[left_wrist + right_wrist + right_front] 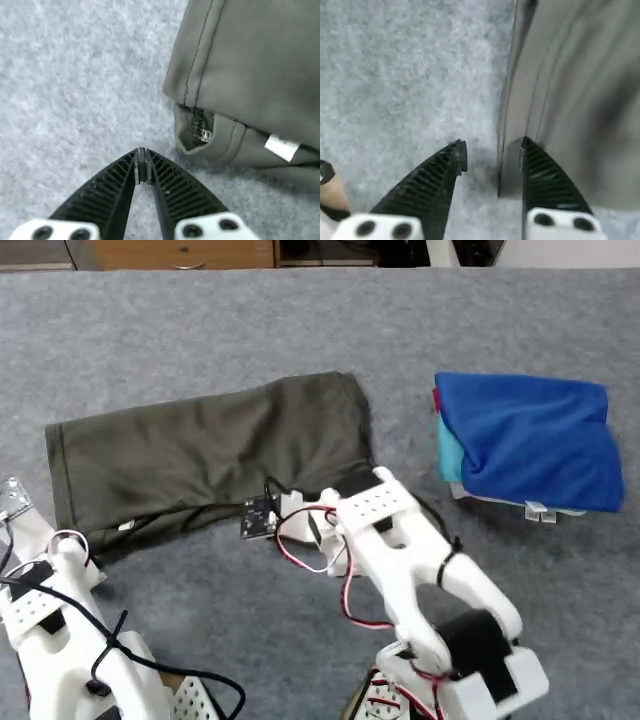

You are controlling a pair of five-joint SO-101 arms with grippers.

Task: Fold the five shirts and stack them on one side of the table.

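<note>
OK, status: left end effector is fully closed, tips pressed together, nothing in them. It sits over the bare grey surface, just beside a corner of the olive shirt and not touching it. That corner is a folded hem with stitching, and a white tag is a bit further along the edge.

Right end effector is part open and straddles the olive shirt's edge. One finger is over the fabric, the other is over bare surface, and the hem runs through the gap. Can't tell whether either finger touches the cloth.

From the high view, the olive shirt lies flat and long across the surface, between the two arms, with the right arm at its near edge. The stack of folded shirts sits well apart from the right end effector, on the side away from the left arm. A blue shirt is on top, with teal and white layers showing below.
</note>
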